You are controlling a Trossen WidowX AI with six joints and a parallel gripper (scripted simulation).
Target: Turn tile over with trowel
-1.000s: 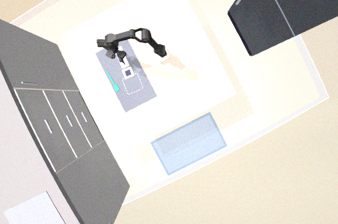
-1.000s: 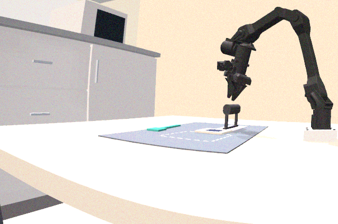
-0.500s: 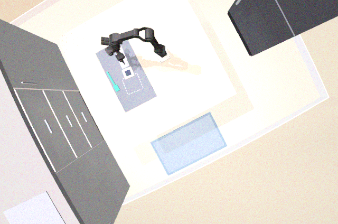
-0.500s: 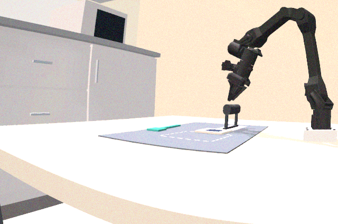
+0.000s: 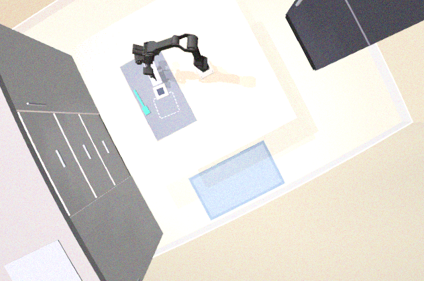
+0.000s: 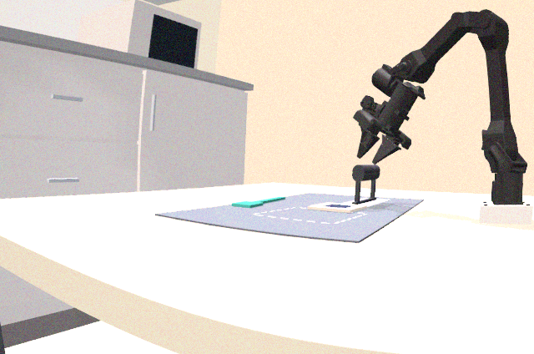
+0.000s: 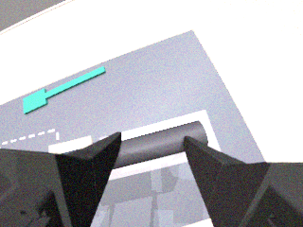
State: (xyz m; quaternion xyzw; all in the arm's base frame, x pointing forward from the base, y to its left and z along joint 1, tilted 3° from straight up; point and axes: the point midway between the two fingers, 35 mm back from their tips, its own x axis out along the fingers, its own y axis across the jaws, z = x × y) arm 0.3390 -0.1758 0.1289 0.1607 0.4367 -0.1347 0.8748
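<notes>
The trowel has a black handle [image 6: 365, 172] [image 7: 151, 144] raised on two posts over a flat white blade [image 5: 157, 82] [image 7: 166, 124]. It stands on the grey-blue mat [image 5: 164, 130] [image 6: 207, 214] [image 7: 156, 71], its front end close by the tile. The tile [image 5: 160, 91] [image 6: 338, 206] lies flat, its dark blue marked side up, at the trowel-side edge of the dashed outline [image 5: 178, 110] [image 6: 334, 223], mostly outside it. My gripper [image 5: 153, 77] [image 6: 366, 160] [image 7: 152, 137] is open and empty, tilted, just above the handle. In the wrist view a finger hides most of the tile.
A teal paddle-shaped tool [image 5: 146, 110] [image 6: 247, 204] [image 7: 35, 100] lies along the mat's far side from the arm base [image 6: 505, 214]. Grey cabinets [image 5: 99, 175] stand beyond the table edge. A pale blue panel [image 5: 236, 181] and a dark cabinet [image 5: 325, 31] are farther off.
</notes>
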